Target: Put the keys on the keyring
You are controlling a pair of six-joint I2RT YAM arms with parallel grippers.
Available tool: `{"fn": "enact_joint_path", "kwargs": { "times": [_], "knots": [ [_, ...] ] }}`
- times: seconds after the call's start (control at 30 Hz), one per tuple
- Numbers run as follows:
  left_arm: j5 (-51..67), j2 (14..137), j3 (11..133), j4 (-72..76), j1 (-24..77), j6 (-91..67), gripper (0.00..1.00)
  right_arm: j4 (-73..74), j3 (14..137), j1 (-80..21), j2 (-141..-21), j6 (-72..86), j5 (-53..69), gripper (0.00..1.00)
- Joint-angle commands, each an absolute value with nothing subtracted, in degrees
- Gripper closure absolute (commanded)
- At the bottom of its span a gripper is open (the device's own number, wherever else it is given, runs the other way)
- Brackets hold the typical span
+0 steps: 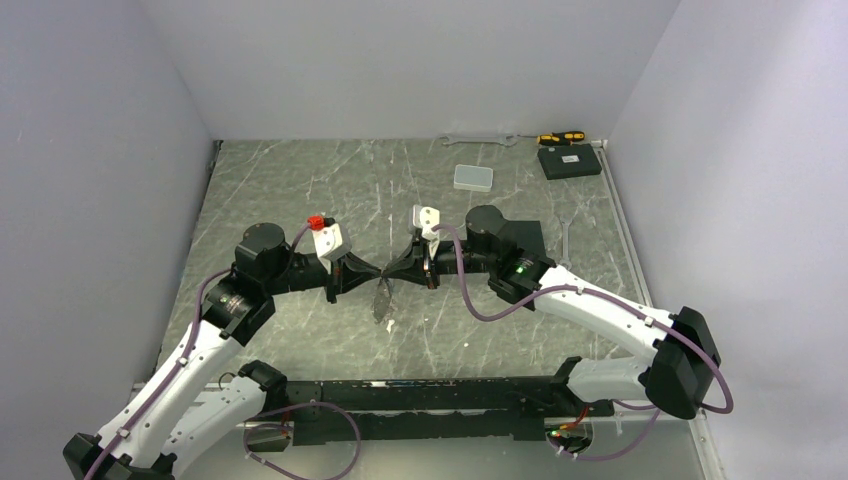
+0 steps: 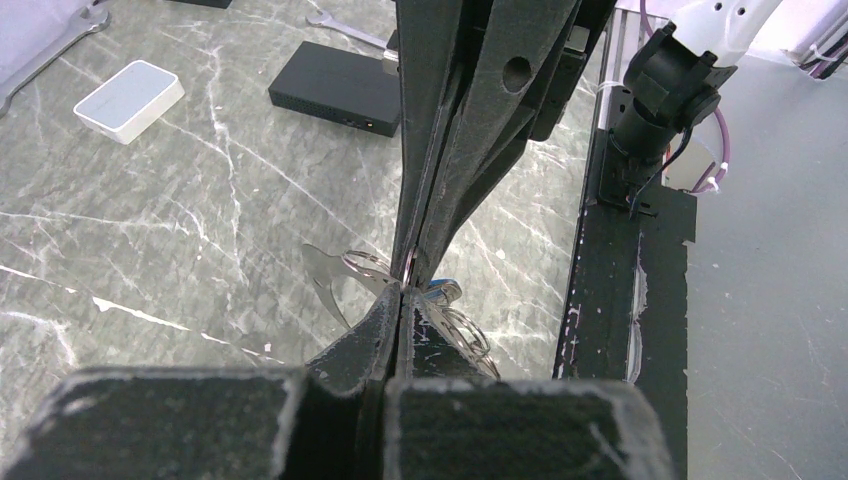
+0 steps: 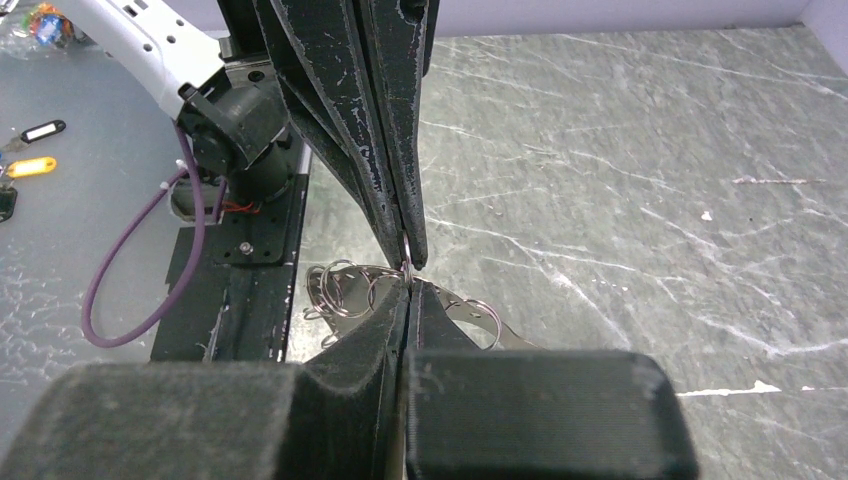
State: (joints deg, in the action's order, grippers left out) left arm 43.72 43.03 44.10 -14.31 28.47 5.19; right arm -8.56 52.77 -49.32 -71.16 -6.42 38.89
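Both grippers meet tip to tip over the middle of the table. My left gripper (image 1: 375, 279) and right gripper (image 1: 391, 278) are both shut on the thin silvery wire of the keyring (image 1: 383, 300), which hangs below them with its cluster. In the left wrist view my left gripper (image 2: 403, 289) pinches the wire; a pale silvery key (image 2: 325, 278) hangs to the left and a bluish key head (image 2: 443, 291) to the right. In the right wrist view my right gripper (image 3: 408, 282) pinches the same spot, with wire loops (image 3: 342, 290) to the left and a flat metal piece (image 3: 470, 310) to the right.
A clear box (image 1: 472, 178), a black box (image 1: 569, 161), a wrench (image 1: 478, 139) and a screwdriver (image 1: 561, 137) lie at the back right. Another wrench (image 1: 566, 240) lies behind the right arm. The black base rail (image 1: 420, 400) runs along the near edge.
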Motion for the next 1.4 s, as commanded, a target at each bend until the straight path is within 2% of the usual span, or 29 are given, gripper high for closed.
{"fn": "enact_joint_path", "kwargs": {
  "times": [0.0, 0.07, 0.23, 0.43, 0.83, 1.37],
  "knots": [
    [45.13, 43.07, 45.94, -11.93, 28.34, 6.61, 1.0, -8.84, 55.18, -49.33, -69.5, -6.85, 38.34, 1.0],
    [45.41, 43.46, 46.34, -12.78, 28.36, 7.2, 0.97, -6.35, 55.62, -49.39, -69.08, -6.9, 36.68, 1.0],
    [45.43, 43.21, 46.03, -12.65, 28.36, 7.72, 0.78, 2.61, 58.02, -49.39, -68.07, -8.23, 31.14, 1.0],
    [46.08, 42.62, 45.59, -12.07, 28.32, 7.82, 0.65, 14.04, 62.81, -49.48, -68.45, -9.93, 27.28, 1.0],
    [52.42, 45.78, 45.92, -8.88, 28.61, 5.69, 0.68, 23.76, 68.62, -51.68, -71.72, -11.82, 27.26, 1.0],
    [50.74, 49.0, 46.88, -12.34, 32.41, 8.04, 0.75, 24.69, 69.79, -53.25, -72.74, -12.46, 27.22, 1.0]
  ]
}}
